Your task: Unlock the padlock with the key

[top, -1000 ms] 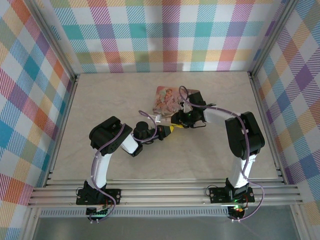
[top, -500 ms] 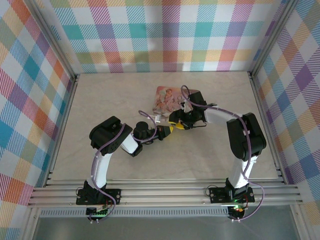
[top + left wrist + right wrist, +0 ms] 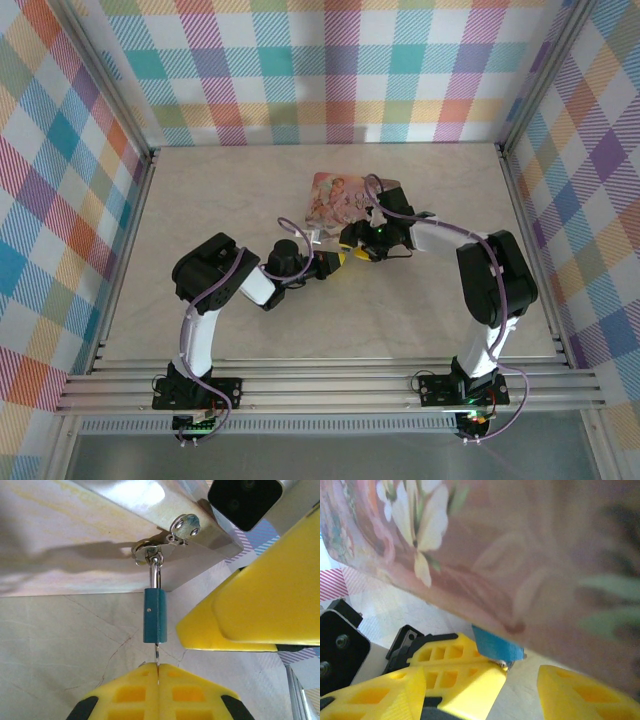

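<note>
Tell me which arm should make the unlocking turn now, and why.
Left. The left claw is shut on the key, whose blade sits in the bottom of the padlock hanging from the pink box, so a wrist twist should do. The right claw stands open beside the padlock, holding nothing.

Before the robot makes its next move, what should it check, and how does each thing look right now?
1. Key gripped: ok. The left gripper is shut on the thin key.
2. Key lined up with lock: ok. Its blade meets the underside of the padlock; how deep it goes, cannot tell.
3. Padlock hanging free: ok. It hangs upright from the clasp on the box.
4. Padlock steadied: not ok. The right gripper is open, with one finger beside the padlock, not touching it.
5. Lock opened: not ok. Its loop is closed through the clasp.
</note>
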Controlling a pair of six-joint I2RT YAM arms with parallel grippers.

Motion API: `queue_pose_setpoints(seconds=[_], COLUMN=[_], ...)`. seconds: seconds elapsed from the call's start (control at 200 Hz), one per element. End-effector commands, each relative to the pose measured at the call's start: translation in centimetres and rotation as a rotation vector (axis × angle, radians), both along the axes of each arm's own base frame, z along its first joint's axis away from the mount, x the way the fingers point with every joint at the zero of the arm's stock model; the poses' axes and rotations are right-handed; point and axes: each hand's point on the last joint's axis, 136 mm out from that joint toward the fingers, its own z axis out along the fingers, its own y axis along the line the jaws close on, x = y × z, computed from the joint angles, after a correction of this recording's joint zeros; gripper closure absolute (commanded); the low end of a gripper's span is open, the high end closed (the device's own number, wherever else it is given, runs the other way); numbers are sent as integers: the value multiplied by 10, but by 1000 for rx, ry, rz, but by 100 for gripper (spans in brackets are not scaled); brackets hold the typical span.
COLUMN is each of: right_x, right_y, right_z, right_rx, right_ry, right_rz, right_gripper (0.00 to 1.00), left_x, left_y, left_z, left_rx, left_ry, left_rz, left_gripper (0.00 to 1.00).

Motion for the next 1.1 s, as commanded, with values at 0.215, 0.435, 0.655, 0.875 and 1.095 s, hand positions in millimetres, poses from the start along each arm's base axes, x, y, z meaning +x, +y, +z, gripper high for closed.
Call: queue_pose_setpoints(seconds=[0.215, 0.435, 0.655, 0.875, 1.095], right_x=[-11, -9, -14, -17, -19], right_y=[-5, 0, 2, 5, 7], right_z=[-34, -38, -42, -43, -39], right_rx=[-69, -66, -64, -48, -34], right_ry=[87, 81, 103, 140, 168], right_rz=[-32, -23, -25, -35, -40], right_gripper=[39, 42, 46, 54, 73], left_x=[11, 13, 14, 15, 10], left_y=[-2, 1, 0, -3, -10], left_z=[30, 37, 43, 53, 53], left_rx=[-40, -65, -55, -3, 107], left_ry=[-36, -30, -38, -71, -112], left_rz=[-6, -1, -11, -41, -86], left_gripper=[100, 100, 100, 100, 100])
